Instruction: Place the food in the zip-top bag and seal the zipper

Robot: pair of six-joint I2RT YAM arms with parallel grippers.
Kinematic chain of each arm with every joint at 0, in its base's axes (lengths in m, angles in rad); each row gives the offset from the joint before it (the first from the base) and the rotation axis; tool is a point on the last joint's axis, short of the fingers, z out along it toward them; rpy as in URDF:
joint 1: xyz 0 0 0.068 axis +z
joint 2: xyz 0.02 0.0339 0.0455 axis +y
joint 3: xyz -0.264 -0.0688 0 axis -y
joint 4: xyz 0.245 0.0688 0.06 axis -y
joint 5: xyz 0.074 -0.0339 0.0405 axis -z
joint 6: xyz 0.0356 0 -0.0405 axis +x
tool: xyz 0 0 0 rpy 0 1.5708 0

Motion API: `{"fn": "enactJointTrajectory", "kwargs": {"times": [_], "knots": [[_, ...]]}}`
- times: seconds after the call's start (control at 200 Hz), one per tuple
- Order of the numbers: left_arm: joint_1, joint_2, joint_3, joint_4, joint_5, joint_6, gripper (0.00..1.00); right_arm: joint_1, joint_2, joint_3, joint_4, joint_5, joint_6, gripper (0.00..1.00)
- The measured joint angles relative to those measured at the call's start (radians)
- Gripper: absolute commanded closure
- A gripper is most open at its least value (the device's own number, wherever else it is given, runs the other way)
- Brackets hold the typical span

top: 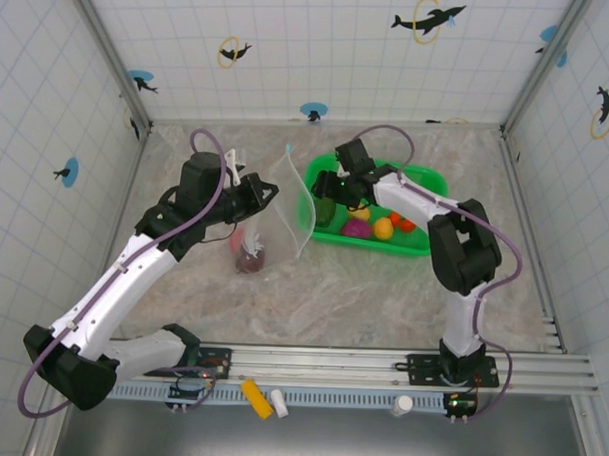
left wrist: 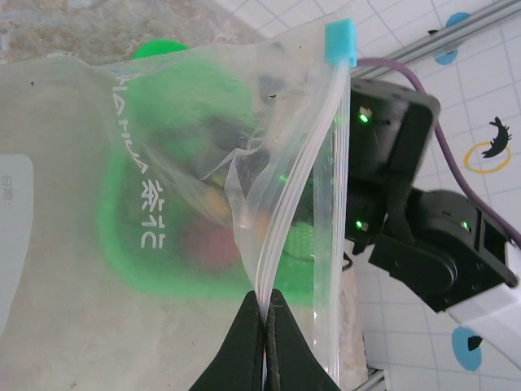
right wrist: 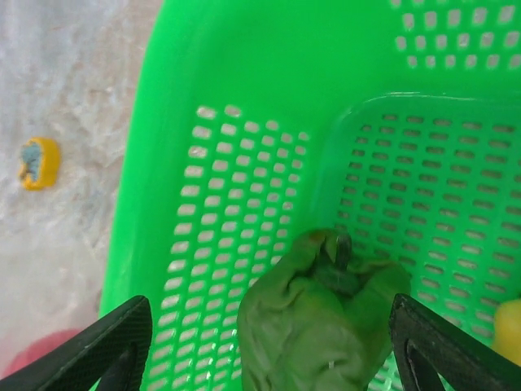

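Observation:
My left gripper is shut on the mouth edge of the clear zip-top bag, which hangs upright over the table. In the left wrist view the black fingertips pinch the zipper, whose blue end sticks up. Maroon and pink food lies at the bag's bottom. My right gripper is open inside the green basket, its fingers either side of a dark green pepper. Purple, yellow and red food sit in the basket.
A small yellow-blue zipper slider sits on the bag's mouth, left of the basket. Yellow and white bits rest by the front rail. Tiled walls close in the table on three sides.

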Motion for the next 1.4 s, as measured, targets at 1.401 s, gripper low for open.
{"fn": "enactJointTrajectory", "kwargs": {"times": [1.401], "knots": [[0.000,0.002,-0.006,0.018,0.049,-0.009,1.00,-0.061,-0.636,-0.397,0.214,0.003,-0.037,0.49]]}}
